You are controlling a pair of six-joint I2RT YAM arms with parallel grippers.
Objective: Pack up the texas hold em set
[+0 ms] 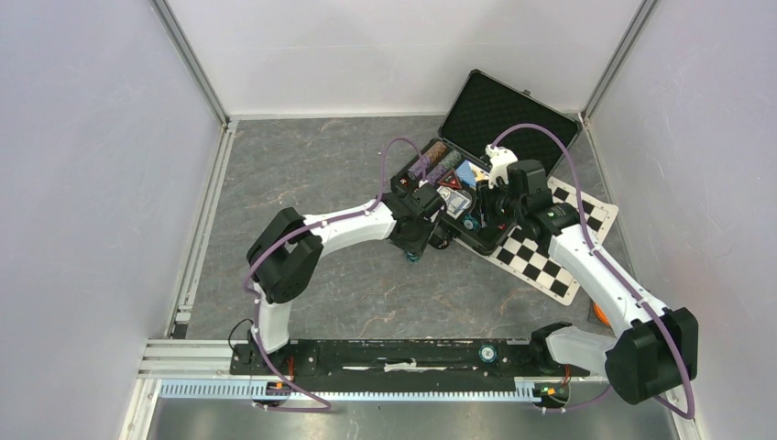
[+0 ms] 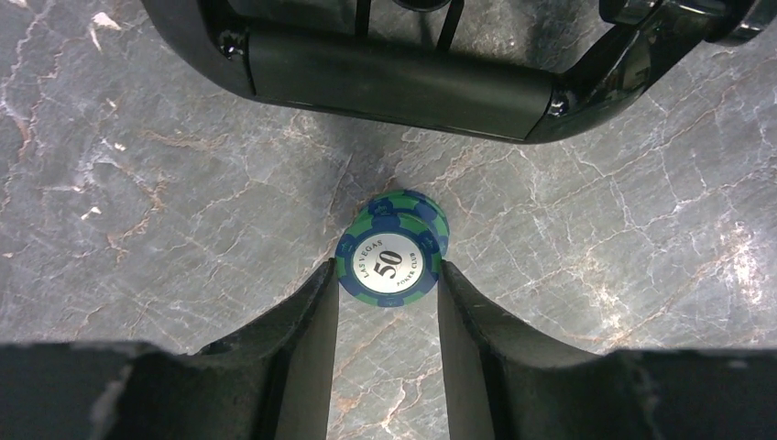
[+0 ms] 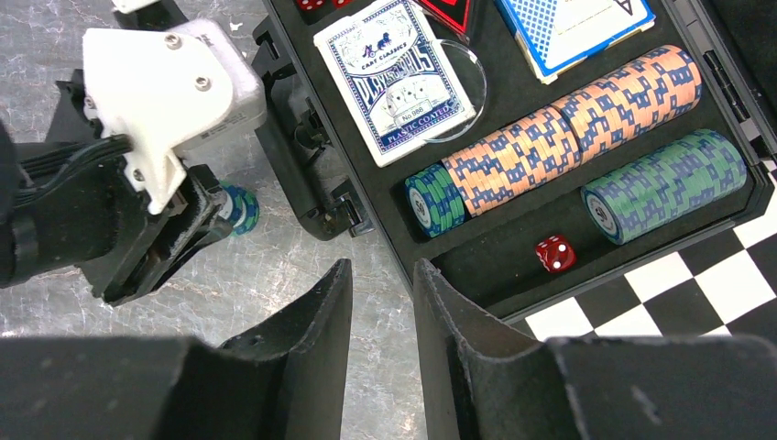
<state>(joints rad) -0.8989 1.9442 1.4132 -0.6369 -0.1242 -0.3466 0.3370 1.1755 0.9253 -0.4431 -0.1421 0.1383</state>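
Left wrist view showed the left hand (image 2: 387,271) clenched on a short stack of blue-green poker chips (image 2: 389,259), held on edge with one finger against each side and the face marked 50 turned toward the camera. The stack was over the grey marble-patterned table (image 2: 137,183), just in front of the black case handle (image 2: 394,82); whether it touched the table could not be determined. Right wrist view showed the right hand (image 3: 378,270) released, its fingers parted with nothing between them, hovering over the open case (image 3: 499,261). Inside the foam lining lay a boxed card deck (image 3: 399,78), a second blue deck (image 3: 573,27), a row of orange-white chips (image 3: 568,124), a row of teal chips (image 3: 664,183) and one red die (image 3: 555,253) in a free slot. The case rested partly on the checkered mat (image 3: 660,293). Top external view showed the case lid (image 1: 499,110) standing open toward the far wall, with both arms meeting at the near side of the case.
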